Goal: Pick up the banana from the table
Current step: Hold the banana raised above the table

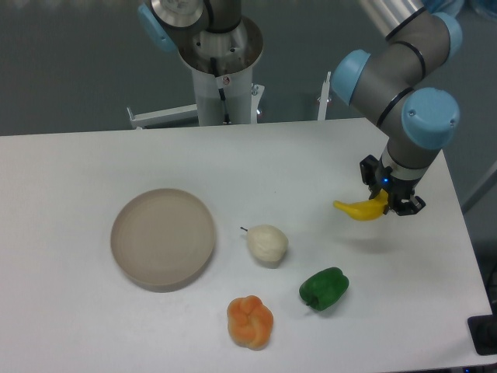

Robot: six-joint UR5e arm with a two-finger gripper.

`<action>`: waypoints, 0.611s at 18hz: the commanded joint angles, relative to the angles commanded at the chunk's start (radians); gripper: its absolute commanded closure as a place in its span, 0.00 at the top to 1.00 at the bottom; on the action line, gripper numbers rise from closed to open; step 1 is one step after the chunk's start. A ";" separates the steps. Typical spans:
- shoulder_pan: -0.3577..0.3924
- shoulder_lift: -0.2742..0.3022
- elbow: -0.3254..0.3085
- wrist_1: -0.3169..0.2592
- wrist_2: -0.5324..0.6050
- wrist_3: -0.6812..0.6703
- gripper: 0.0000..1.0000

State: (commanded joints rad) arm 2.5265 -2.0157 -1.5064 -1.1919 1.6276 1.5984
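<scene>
Banana (pixel 359 208) is clamped in the gripper (pixel 386 201), fingers closed on its right end, lifted off the table (pixel 70 167), shadow below on the white top. Landmark is the plate: beige plate (pixel 163 238) sits far left of the banana, nothing in it. Pale pear-like fruit (pixel 267 244) just right of plate. Green pepper (pixel 324 288) and lumpy orange fruit (pixel 250 322) lower right of plate.

beige plate (pixel 163 237) | pale pear (pixel 267 244) | green pepper (pixel 324 288) | orange fruit (pixel 250 321) (lumpy)
</scene>
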 joint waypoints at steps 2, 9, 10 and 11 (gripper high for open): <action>0.000 0.000 0.000 -0.002 0.000 0.000 0.18; 0.000 0.000 0.002 0.000 0.000 0.000 0.17; 0.000 -0.002 0.005 0.000 0.002 0.000 0.13; 0.000 -0.002 0.008 0.000 0.000 0.000 0.12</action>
State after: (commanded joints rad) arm 2.5265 -2.0172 -1.4987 -1.1919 1.6276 1.5984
